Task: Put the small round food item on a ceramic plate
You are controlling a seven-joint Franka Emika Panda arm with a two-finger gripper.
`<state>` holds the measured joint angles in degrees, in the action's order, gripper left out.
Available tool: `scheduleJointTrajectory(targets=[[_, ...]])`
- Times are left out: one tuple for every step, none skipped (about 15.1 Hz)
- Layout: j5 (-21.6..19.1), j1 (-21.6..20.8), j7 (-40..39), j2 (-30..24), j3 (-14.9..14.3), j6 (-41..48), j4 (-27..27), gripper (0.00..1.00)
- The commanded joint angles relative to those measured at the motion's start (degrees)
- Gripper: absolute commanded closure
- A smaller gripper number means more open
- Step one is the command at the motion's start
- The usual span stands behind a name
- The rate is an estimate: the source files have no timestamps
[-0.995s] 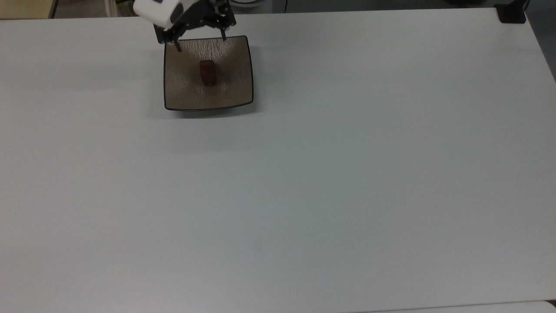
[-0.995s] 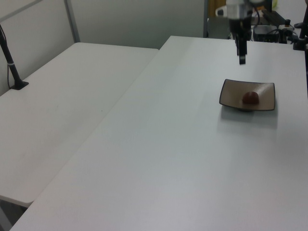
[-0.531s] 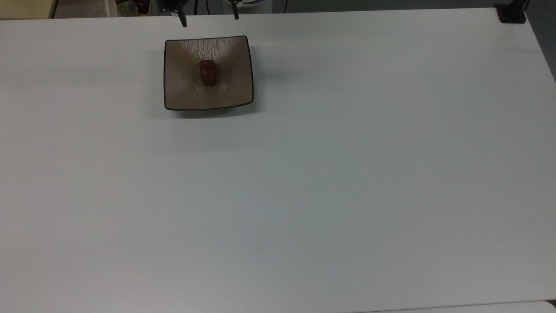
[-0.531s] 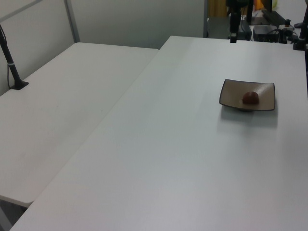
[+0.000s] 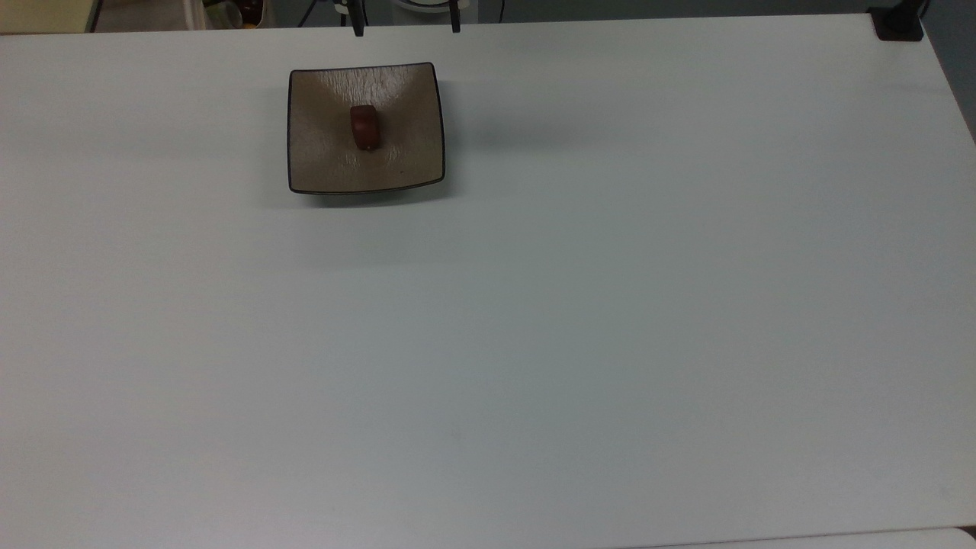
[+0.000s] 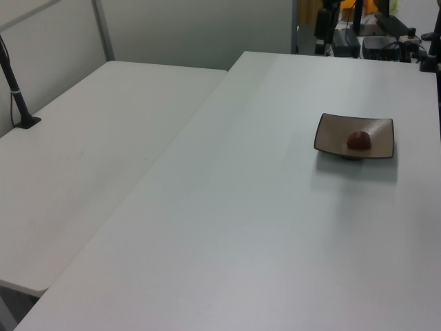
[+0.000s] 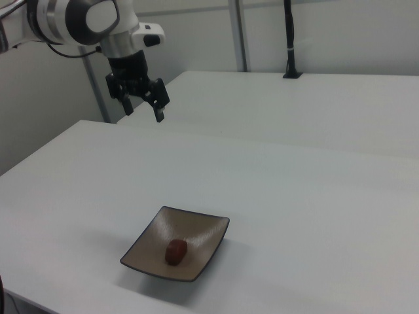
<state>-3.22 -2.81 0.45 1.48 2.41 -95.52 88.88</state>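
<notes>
The small round food item (image 5: 364,127) is lying in the middle of the ceramic plate (image 5: 320,164), which is sitting on the white worktop (image 5: 579,305). The end effector (image 7: 143,108) is hanging high above the worktop, well apart from the plate, with fingers spread wide and gripping nothing.

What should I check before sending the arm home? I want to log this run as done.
1. Food item on the plate: ok.
2. Item near the plate's middle, away from the rim: ok.
3. Gripper open and empty: ok.
4. Gripper raised, well apart from the plate: ok.
5. Plate flat on the table: ok.
6. Item settled, not rolling: ok.
</notes>
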Motion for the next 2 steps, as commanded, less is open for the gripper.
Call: scheduleJointTrajectory(targets=[[0.0, -4.4, 0.5, -1.1, -4.0, -1.7, 0.8, 0.00], [0.0, -4.4, 0.5, -0.8, -4.0, -1.8, 0.8, 0.00]])
